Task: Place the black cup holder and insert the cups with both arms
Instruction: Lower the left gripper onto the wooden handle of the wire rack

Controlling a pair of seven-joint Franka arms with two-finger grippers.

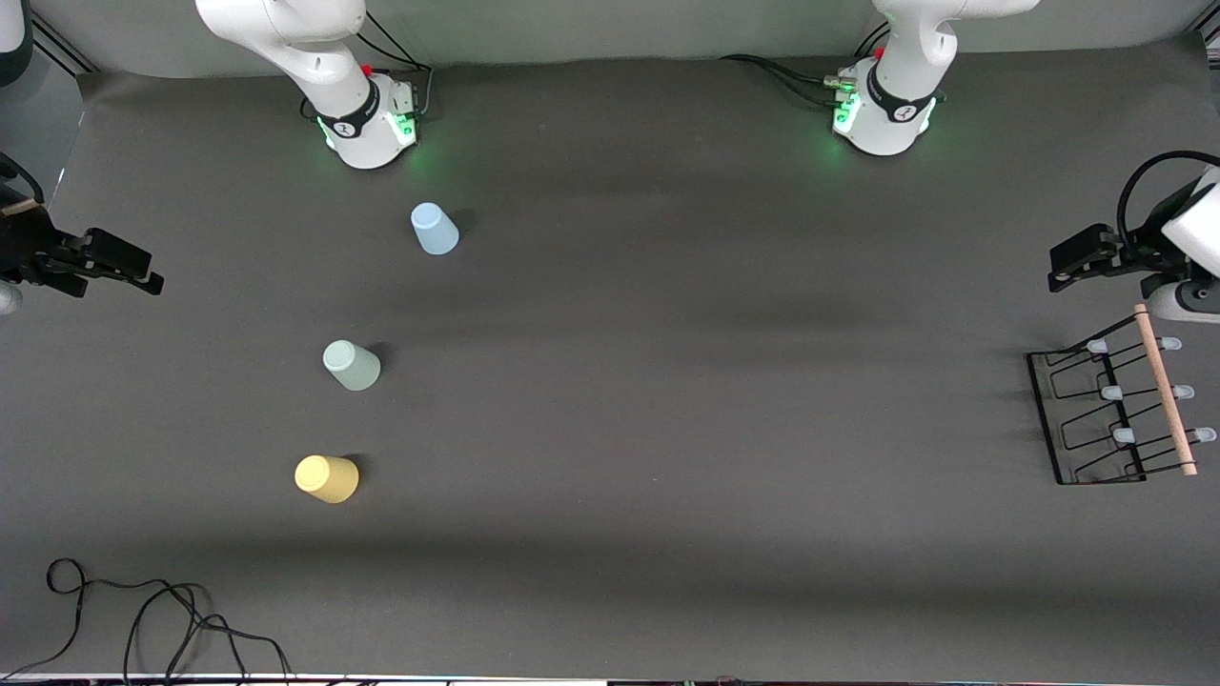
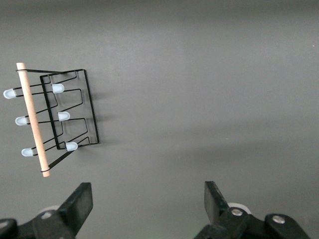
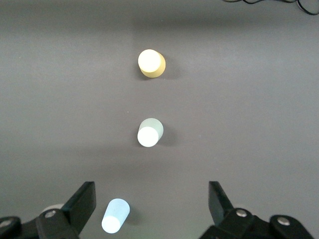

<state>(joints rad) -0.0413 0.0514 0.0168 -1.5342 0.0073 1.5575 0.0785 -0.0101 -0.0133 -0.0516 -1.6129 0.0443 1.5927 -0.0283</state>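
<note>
Rack sits by the left hand; cups line up by the right.

Left hand (image 1: 1082, 262), wide open and empty, hovers at the frame's right edge just above the rack (image 1: 1115, 405), rod running top to bottom. Right hand (image 1: 114, 267), likewise spread and empty, waits mid-left; three cups (image 1: 352, 365) stand left of centre.

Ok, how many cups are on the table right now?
3, all toward the right arm's end of the table. The light blue cup is farthest from the front camera, the mint green cup is in the middle, and the yellow cup is nearest. None looks hidden.
</note>
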